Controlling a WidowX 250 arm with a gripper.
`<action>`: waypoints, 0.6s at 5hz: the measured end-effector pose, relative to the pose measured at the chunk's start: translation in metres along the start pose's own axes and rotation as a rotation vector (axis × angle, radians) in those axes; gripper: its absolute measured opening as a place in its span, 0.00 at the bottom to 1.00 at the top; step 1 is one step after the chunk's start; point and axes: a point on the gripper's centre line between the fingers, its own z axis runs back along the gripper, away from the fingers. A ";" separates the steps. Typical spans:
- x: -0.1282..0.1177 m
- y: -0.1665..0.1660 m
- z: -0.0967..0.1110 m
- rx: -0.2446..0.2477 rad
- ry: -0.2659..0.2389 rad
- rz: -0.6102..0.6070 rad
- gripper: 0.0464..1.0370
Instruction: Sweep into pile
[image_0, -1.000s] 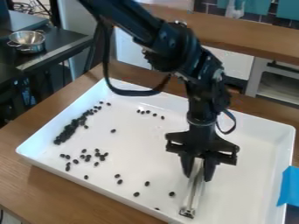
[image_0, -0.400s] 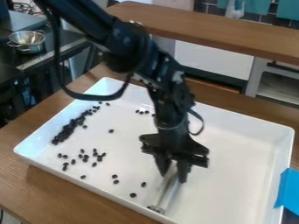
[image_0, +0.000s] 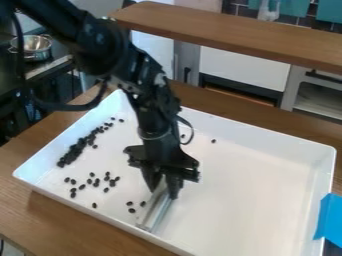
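The hand (image_0: 164, 193) points down over the tray (image_0: 267, 200), clenched on a pale flat bar (image_0: 156, 213) that slants to the tray's front edge. Just left of the bar lie three dark beans (image_0: 131, 210); a looser cluster (image_0: 106, 178) sits farther left, near the front left corner. A dense line of beans (image_0: 75, 150) runs beside the tray's left edge. Two beans lie toward the back edge. The tray rests on the wooden desk (image_0: 50, 215); something blue (image_0: 328, 220) hangs over its right edge.
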 end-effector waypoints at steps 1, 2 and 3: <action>0.002 0.020 0.001 0.011 -0.033 -0.020 0.33; 0.004 0.043 0.001 0.038 -0.045 -0.046 0.33; 0.004 0.065 0.003 0.063 -0.036 -0.054 0.33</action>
